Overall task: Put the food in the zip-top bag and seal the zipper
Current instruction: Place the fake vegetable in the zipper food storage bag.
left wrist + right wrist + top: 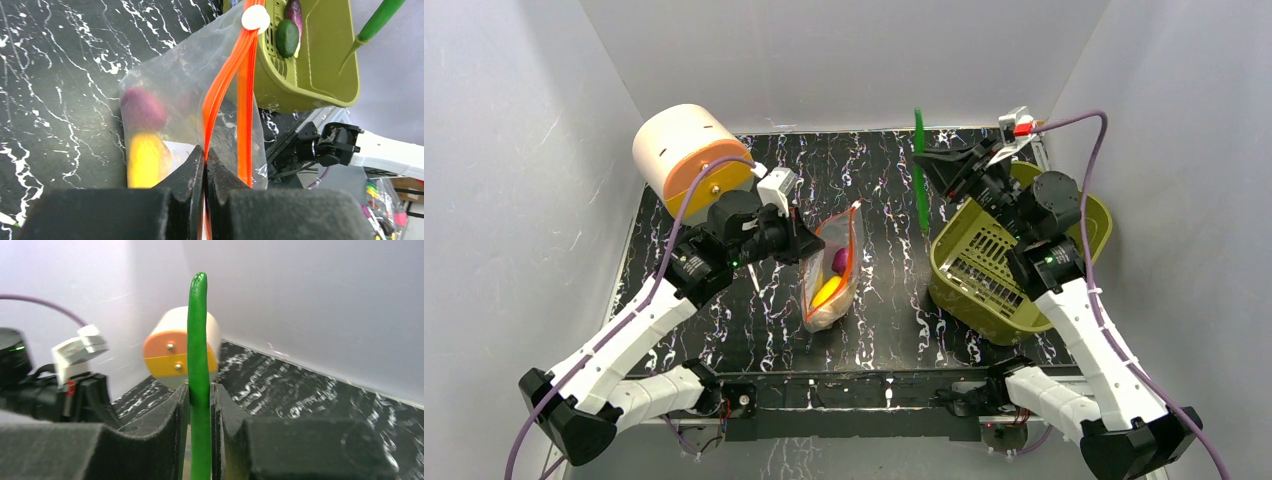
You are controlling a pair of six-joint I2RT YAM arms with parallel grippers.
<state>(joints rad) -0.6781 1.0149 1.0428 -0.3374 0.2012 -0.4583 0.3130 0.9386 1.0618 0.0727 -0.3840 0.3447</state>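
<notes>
Near the middle of the black, white-veined worktop [754, 340] sat the zip-top bag [182, 90], its lower end resting on the surface. The left claw [205, 160] was closed on the zipper [227, 75], pinching one orange-red strip at the bag's edge. The bag was clear and crinkled. Its two strips stood apart along most of their length and met at a white slider [255, 19] at the far end, so the mouth gaped. Through the plastic showed the yellow lemon-like piece [145, 160] and, just beyond and touching it, the pink-purple round piece [142, 107].

To the right of the bag, and apart from it, stood the olive-green slotted basket [320, 75]. In the left wrist view the dark purple eggplant [294, 11] and a dark green oval piece [287, 38] lay together against its slotted wall. The right arm reached over the basket's near rim.

Farther back, above the basket's left side, the right claw [924, 165] was clamped on a long green piece [920, 205]. This was a slim, smooth rod, and it stood upright between the foam pads in the right wrist view.

In the far left corner a cream cylinder [679, 145] with an orange-and-yellow end face lay on its side, just behind the left arm's wrist.
</notes>
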